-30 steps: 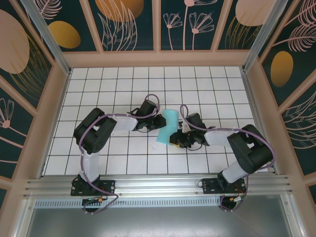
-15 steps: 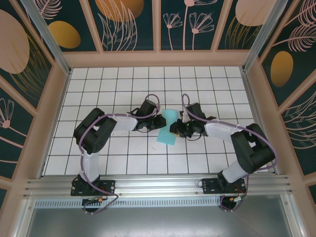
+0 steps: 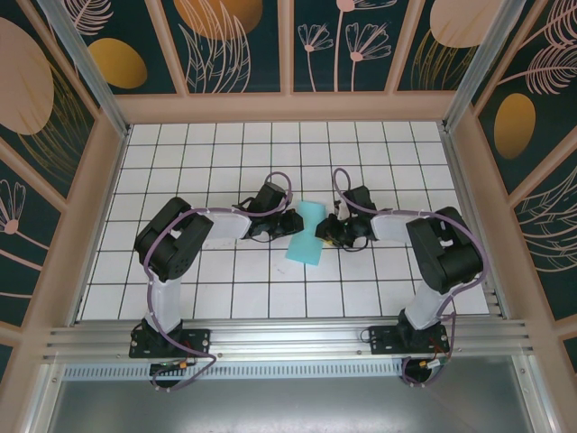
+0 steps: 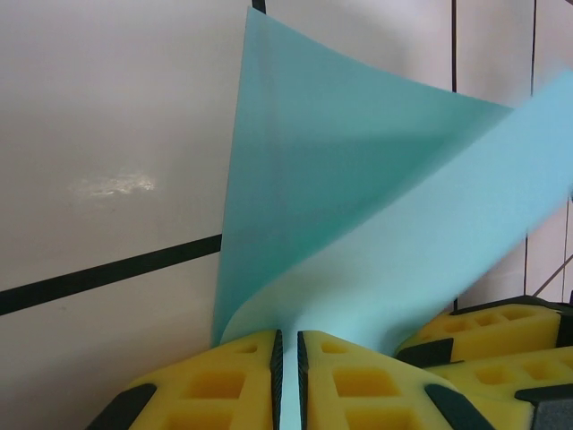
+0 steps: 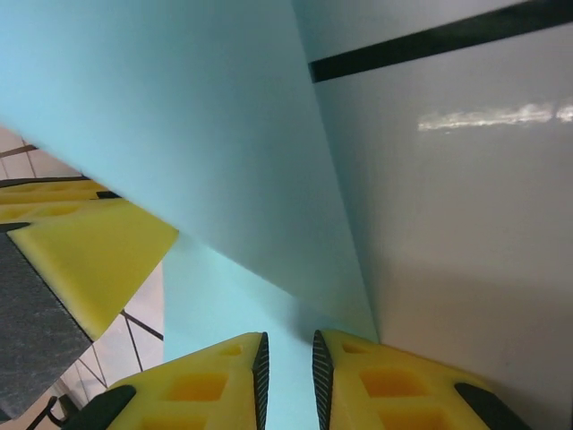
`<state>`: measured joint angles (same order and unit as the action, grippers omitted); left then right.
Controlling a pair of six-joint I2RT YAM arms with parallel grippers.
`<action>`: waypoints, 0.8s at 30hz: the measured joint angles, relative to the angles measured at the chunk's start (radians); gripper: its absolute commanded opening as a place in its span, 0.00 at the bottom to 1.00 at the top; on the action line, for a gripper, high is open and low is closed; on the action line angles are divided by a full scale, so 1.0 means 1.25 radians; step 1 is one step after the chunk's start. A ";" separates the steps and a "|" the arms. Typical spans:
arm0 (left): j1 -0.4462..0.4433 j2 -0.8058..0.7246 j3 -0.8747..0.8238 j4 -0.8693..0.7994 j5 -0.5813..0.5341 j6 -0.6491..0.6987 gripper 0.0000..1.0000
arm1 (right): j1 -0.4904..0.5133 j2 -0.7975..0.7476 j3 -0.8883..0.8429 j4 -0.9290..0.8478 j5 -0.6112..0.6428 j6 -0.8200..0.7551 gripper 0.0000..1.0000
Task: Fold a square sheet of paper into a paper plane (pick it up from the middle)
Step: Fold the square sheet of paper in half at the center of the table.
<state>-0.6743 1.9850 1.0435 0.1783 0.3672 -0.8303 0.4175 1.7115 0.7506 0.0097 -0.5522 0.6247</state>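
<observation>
Two grippers are part open at the square sheet of paper (image 3: 306, 240), which is between them over the white tiled table (image 3: 180, 162); to the sheet's left, the left gripper (image 3: 292, 222) is seen, its yellow pads (image 4: 215, 387) slightly apart at a curled-up edge; to the sheet's right, the right gripper (image 3: 328, 231) is at the opposite edge, the turquoise paper not pinched between its own yellow pads (image 5: 385, 381).

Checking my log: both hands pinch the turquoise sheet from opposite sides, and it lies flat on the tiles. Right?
Not flat: the left wrist view shows the sheet curving up off the tiles. The left hand and right hand are at its opposite sides, part open, and don't pinch it.
</observation>
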 measured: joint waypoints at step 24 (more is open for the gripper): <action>0.000 0.002 0.005 -0.009 0.000 0.010 0.16 | -0.055 0.084 0.086 0.004 -0.066 -0.060 0.28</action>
<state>-0.6743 1.9869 1.0504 0.1677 0.3672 -0.8181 0.3485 1.8164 0.8585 0.0147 -0.6342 0.5491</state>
